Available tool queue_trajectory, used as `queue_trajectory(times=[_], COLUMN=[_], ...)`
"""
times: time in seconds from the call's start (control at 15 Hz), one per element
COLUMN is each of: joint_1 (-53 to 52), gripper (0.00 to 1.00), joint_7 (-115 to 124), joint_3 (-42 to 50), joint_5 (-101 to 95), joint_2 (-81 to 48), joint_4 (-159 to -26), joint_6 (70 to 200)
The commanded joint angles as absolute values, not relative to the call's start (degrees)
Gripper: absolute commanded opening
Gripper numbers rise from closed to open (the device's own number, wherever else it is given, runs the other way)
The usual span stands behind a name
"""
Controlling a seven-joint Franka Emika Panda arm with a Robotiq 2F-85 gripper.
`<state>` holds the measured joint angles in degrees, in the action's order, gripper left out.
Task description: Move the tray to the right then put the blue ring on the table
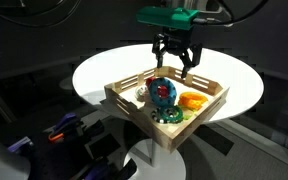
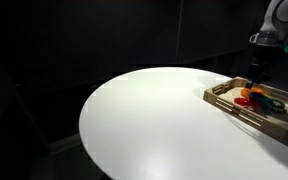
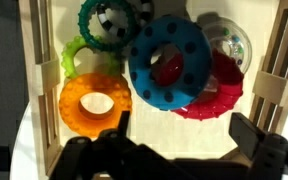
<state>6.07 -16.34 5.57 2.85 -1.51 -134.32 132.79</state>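
The light-wood tray point(image 1: 124, 98) sits at the edge of the round white table point(image 1: 94, 70), and shows at the right in an exterior view point(image 2: 224, 97). In the wrist view its slatted walls point(image 3: 40, 60) frame the toys. The blue ring point(image 3: 169, 62) lies in the tray, resting on a red ring point(image 3: 219, 98); it also shows in an exterior view point(image 1: 162, 92). My gripper point(image 3: 184, 135) is open and empty, hovering just above the tray beside the blue ring without touching it. It shows in both exterior views point(image 1: 175, 68) point(image 2: 256, 72).
Also in the tray are an orange ring point(image 3: 92, 100), a light-green beaded ring point(image 3: 72, 55), a teal ring point(image 3: 109, 22) and a clear ring point(image 3: 232, 42). A blue-purple object point(image 1: 59, 130) stands below the table. The table's far side point(image 2: 154, 120) is bare white top.
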Motion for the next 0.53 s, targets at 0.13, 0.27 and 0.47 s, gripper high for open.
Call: queue_trajectory(times=[0.13, 0.27, 0.47], joint_1=[5.6, 5.4, 5.2], gripper=[1.0, 1.0, 1.0], joint_7=[-17.2, -16.6, -16.3], joint_3=[5.0, 4.7, 4.3], joint_5=[3.6, 2.9, 2.6], joint_2=[-0.3, -0.5, -0.8], joint_4=[-136.1, -136.6, -137.5], joint_6=[129.3, 129.1, 130.0])
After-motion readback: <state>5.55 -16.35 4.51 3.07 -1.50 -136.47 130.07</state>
